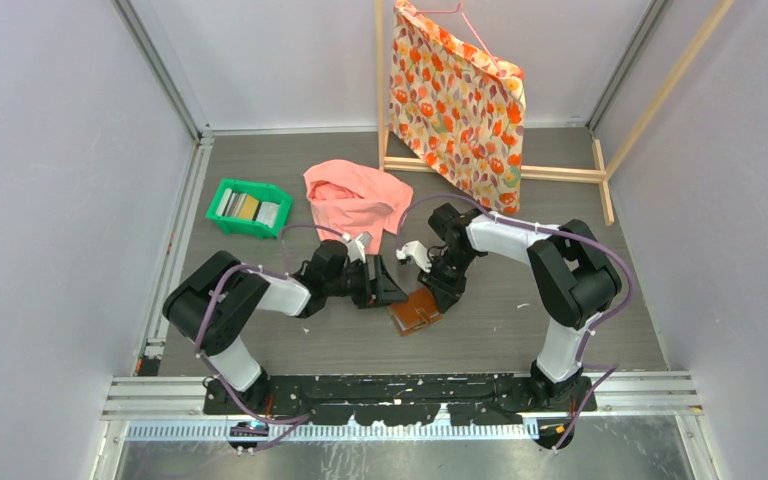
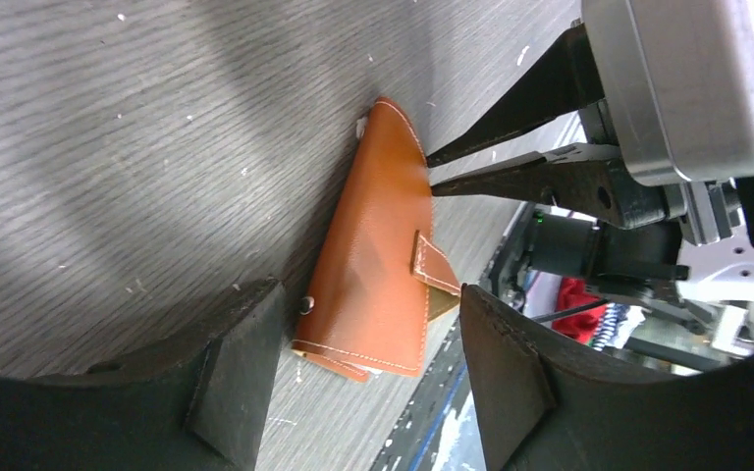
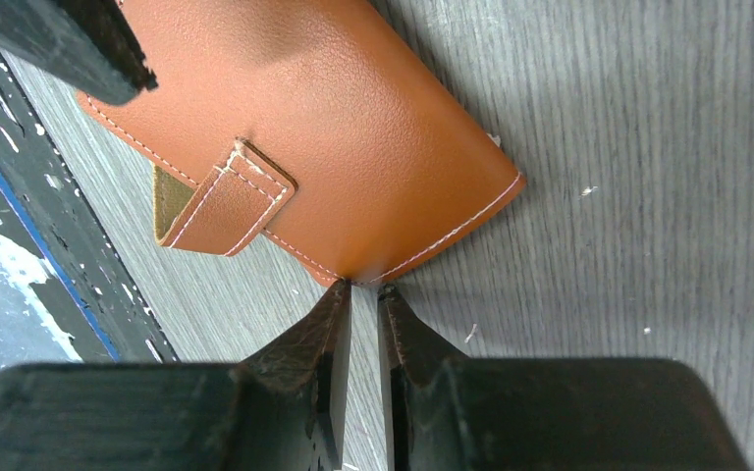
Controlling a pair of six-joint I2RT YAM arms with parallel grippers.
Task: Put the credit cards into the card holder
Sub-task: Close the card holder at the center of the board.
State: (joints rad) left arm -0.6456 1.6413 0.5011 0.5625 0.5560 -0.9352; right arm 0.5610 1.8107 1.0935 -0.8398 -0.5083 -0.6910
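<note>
I have one grey table point(image 1: 520, 320) under two arms, and both grippers meet over the same spot near its middle. At the far edge, well beyond the right gripper point(image 3: 365, 289), one wooden rack point(image 1: 560, 172) carries one flowered cloth point(image 1: 460, 100) on a hanger. One pink cloth point(image 1: 355, 195) lies crumpled just past both grippers.

The only open container is one green tray point(image 1: 240, 228), well apart from the left gripper point(image 2: 365, 296), off behind its arm. The cards point(image 1: 248, 206) stand in it on edge, grey, white and dark. I make out several but cannot count them surely from the top view.

One wallet point(image 1: 415, 312) lies folded closed on the table, directly between the two grippers. Its single tab point(image 3: 231, 201) is wrapped over one edge. No card shows in it.

My left gripper stands wide open, one finger on each side of the wallet's near end. I cannot tell whether either pad presses it. My right gripper is almost closed, only a thin slit between the jaws, and its tips pinch one corner of the wallet.
</note>
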